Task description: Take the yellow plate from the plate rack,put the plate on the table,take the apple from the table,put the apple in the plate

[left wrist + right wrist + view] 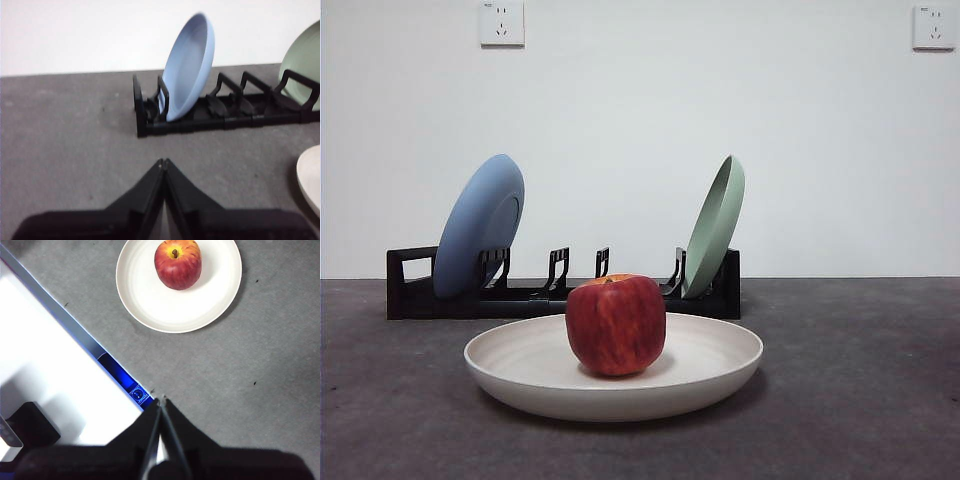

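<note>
Both the left gripper (163,162) and right gripper (161,401) have their jaws pressed together on nothing, well clear of the apple (616,325) sitting upright in the yellow plate (710,375) on the table (860,400), so honestly just hold off and avoid bumping anything.

A blue plate (480,224) leans tilted in a slot near the handle end of the rack, its back to the front camera. A green plate (715,226) leans in the slot at the other end, tipped the same way, well apart from the blue one. Behind them rises a plain white wall (640,120) with two white sockets high up, one (501,22) above the blue plate, one (933,26) near the corner.
</note>
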You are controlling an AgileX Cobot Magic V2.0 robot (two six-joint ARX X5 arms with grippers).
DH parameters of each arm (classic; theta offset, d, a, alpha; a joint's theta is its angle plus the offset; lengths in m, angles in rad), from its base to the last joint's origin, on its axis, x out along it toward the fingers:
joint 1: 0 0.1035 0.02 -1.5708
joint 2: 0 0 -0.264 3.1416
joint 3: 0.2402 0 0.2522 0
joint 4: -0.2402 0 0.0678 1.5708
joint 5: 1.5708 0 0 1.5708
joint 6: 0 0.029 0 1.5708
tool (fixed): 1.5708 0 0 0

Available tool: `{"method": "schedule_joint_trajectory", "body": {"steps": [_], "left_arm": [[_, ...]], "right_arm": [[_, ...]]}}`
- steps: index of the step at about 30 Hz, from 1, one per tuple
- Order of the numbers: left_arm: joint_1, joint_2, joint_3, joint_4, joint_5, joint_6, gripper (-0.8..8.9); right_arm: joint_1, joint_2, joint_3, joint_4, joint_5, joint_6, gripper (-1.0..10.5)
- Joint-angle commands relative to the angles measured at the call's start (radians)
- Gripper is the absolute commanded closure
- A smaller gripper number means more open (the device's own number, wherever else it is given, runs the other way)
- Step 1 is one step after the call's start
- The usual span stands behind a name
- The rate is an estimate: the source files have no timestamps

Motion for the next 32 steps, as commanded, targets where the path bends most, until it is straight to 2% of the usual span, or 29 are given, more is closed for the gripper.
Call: {"method": "schedule_joint_trajectory", "body": {"steps": [1, 29, 32], "left_arm": [[0.004, -0.002, -0.014, -0.021, 0.003, -0.03, 8.16], [0.004, 0.045, -0.013, -0.016, 0.005, -0.038, 8.16], [0.004, 0.05, -0.013, -0.016, 0.005, -0.038, 8.16]], "right_arm": [[0.001, 0.002, 0.002, -0.021, 0.001, 0.007, 9.5], [-0.003, -0.001, 0.002, -0.019, 0.005, 0.004, 9.5], [-0.055, -0.034, 0.002, 0.011, 0.061, -0.056, 9.5]]}}
